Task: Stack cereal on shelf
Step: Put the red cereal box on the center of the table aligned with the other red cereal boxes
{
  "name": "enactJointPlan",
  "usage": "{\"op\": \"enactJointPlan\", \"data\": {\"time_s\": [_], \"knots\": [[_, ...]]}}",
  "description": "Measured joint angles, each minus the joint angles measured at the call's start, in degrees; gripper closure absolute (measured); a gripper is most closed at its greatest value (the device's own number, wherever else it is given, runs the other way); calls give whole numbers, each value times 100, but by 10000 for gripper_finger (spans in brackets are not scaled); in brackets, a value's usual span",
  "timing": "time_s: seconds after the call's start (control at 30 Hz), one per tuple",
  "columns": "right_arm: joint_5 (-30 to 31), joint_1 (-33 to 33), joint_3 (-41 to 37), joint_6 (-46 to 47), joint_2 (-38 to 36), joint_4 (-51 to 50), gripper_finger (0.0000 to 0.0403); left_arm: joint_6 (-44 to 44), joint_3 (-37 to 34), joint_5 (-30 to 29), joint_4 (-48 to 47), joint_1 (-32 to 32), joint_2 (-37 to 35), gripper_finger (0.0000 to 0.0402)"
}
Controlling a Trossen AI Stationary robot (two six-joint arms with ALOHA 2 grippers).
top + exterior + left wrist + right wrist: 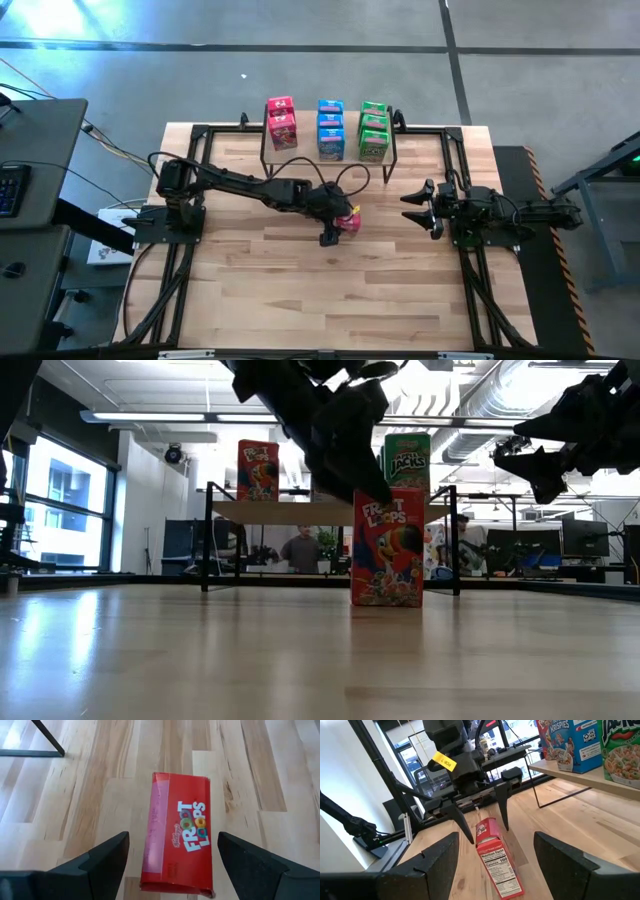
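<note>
1. The red box (349, 221) stands upright on the worktop (300, 290), in front of the shelf (305, 146) and well apart from it. I judge it is there because it is the next one due to go up.

2. My left tool (172, 857) is spread wide over that box, one finger (102, 857) on each side and neither touching the cardboard. In the left wrist view the box top lies between them, so I am lined up to take it across its broad faces.

3. In the low view my left tool hangs at the box's top edge, grasping nothing. I think closing on the upper part makes sense, since it would leave the base free to set down on the shelf.

4. On the shelf stand a red stack (281, 122), a blue stack (330, 129) and a green stack (374, 131), side by side in colour order. The red stack has one box fewer at the front than the other two, so I judge this box belongs there and the task is nearly done.

5. My right tool (425, 207) waits beside the shelf's right end, off the worktop, fingers parted and holding nothing. Parked there, it leaves my left arm a free path to the red stack.

6. The risk I see: an off-centre pinch could tip the tall, light box.
</note>
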Motion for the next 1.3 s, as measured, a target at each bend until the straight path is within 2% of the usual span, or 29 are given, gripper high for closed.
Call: {"op": "enactJointPlan", "data": {"time_s": [0.2, 0.53, 0.7, 1.0, 1.3], "knots": [[0, 1, 0, 1, 0, 1, 153, 63, 0, 50, -13, 0, -2, 125], [0, 1, 0, -1, 0, 1, 153, 61, 0, 285, -16, 7, -1, 226], [0, 0, 0, 1, 0, 0, 153, 61, 0, 286, -19, 7, -2, 260], [0, 1, 0, 1, -1, -1, 153, -132, 2, 447, -543, 4, -358, 266], [2, 1, 0, 0, 8, 1, 153, 112, 7, 490, -1712, 22, -1495, 265]]}}
